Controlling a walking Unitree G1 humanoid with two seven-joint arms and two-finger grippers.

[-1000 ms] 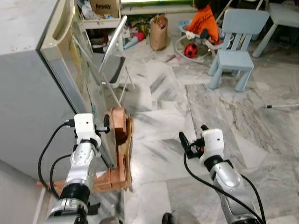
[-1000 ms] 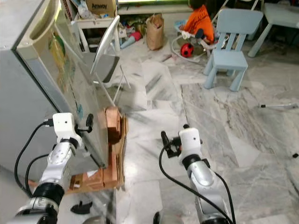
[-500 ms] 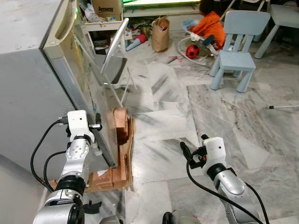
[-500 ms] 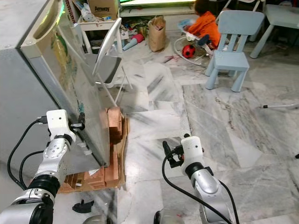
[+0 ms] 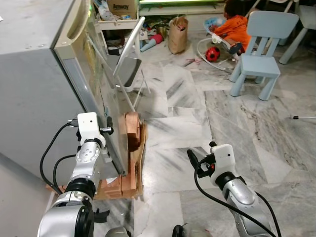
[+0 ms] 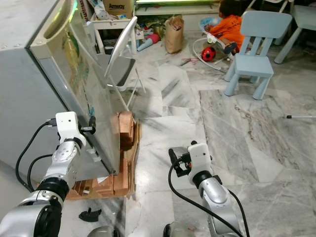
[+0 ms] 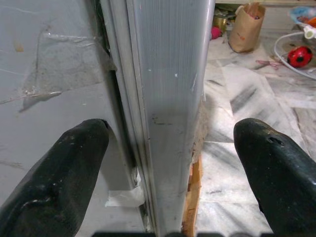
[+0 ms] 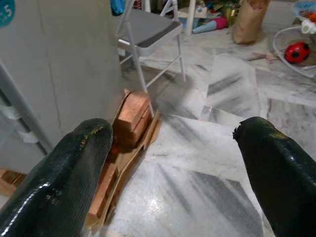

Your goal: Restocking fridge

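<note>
Right now your landmark is the tall grey metal fridge [image 5: 34,94], standing on a stack of reddish-brown wooden blocks and boards [image 5: 129,163] over the grey-veined marble floor [image 6: 217,123]. Your left gripper [image 7: 168,148] is at the fridge's front corner, low down, with its jaws spread wide and one black finger [image 7: 64,163] on the grey side wall and the other [image 7: 276,168] out past the door face, so the ribbed silver edge of the fridge door [image 7: 168,89] runs between them; you can see no contact with either finger. Your right gripper [image 8: 173,168] hangs over the floor, well out from the fridge front, its jaws also spread apart and holding nothing, pointing toward the wooden blocks. Just beyond the fridge door stands a grey folding metal chair [image 6: 116,61], leaning close to the door face. Farther out from the fridge you have a brown paper bag [image 5: 177,34], a small red ball [image 5: 213,53], a pale blue plastic child's chair [image 5: 264,54] and a person in an orange top [image 5: 237,27] on the floor.
</note>
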